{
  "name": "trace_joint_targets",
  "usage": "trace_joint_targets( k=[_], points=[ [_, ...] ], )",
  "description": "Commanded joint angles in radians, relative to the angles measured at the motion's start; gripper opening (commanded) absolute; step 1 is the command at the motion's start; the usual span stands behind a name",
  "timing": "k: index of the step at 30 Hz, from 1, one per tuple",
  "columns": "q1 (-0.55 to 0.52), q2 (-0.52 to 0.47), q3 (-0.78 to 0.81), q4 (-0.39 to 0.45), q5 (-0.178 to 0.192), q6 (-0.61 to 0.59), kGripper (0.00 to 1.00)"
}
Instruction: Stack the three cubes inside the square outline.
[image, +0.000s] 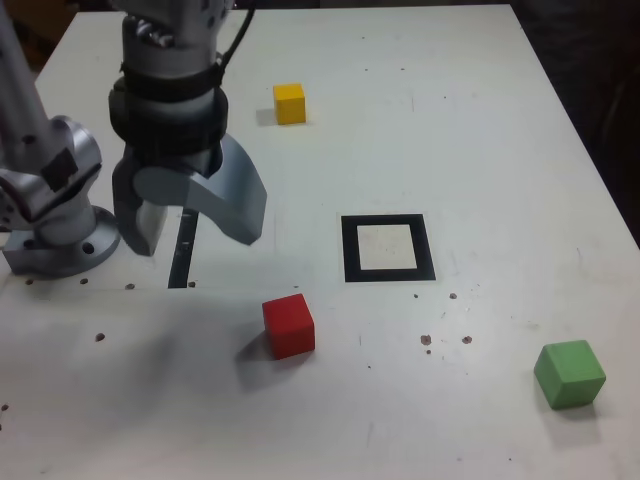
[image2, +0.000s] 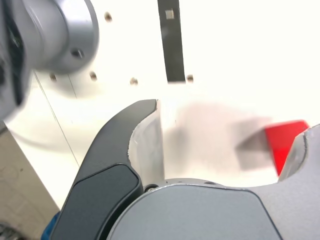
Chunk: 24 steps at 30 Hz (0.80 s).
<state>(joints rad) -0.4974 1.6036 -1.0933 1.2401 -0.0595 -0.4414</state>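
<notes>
Green cube (image: 570, 374) sits closest to the camera, well off from the gripper (image: 190, 225) toward the exterior view's right. Gripper hangs over the table (image: 480, 120), jaws spread wide, nothing held. Red cube (image: 289, 325) lies near it, just below and right in the exterior view. Square outline (image: 388, 248) is further right, nothing inside. Yellow cube (image: 290, 103) sits beyond the gripper, well apart.
</notes>
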Motion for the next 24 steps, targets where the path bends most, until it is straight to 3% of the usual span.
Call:
trace_joint_targets(
  k=[1,11,24],
  points=[
    [-0.025,0.026,-0.023,-0.001,-0.005,-0.017,0.95],
    [-0.09,0.152,-0.093,0.004,-0.026,-0.084,1.0],
    [-0.113,0.305,-0.234,0.003,-0.009,-0.16,1.0]
  ],
)
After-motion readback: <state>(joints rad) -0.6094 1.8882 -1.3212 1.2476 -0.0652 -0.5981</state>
